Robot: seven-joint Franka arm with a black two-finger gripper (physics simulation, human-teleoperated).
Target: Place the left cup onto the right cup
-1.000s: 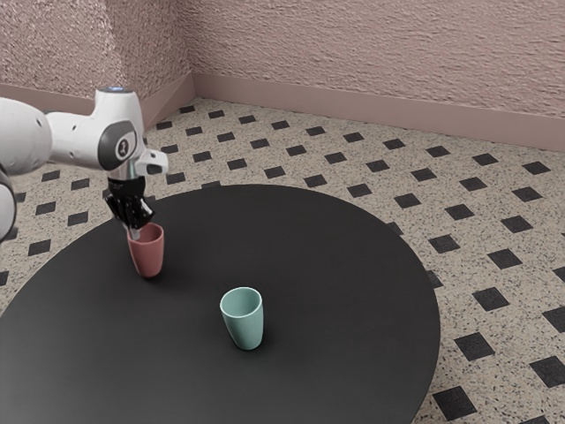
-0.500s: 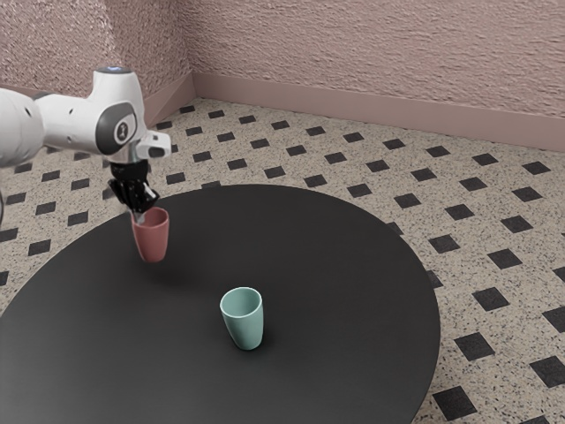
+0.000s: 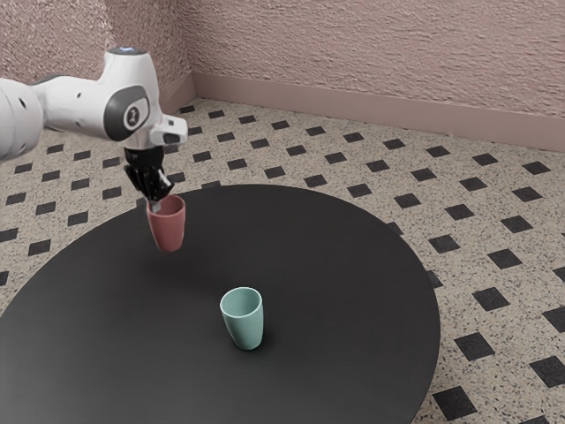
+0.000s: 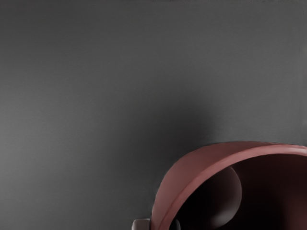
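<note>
Red cup (image 3: 166,224) is our concern, and it hangs over the round black table (image 3: 353,291), the largest thing before us, toward the exterior view's left. Our white arm (image 3: 79,106) reaches in from that side and bends down above the cup. The cup stands nearly upright, long axis vertical and mouth open toward the hand, and its base appears raised off the tabletop. In the wrist view its rim (image 4: 201,165) curves just under the hand, with the dark hollow inside it. The teal cup (image 3: 241,318) stands upright on the table, mouth up, nearer the middle and well apart from the red one. Our gripper (image 3: 157,206) is clamped on the red cup's rim, its black fingers (image 3: 154,191) pinching the wall from both sides.
</note>
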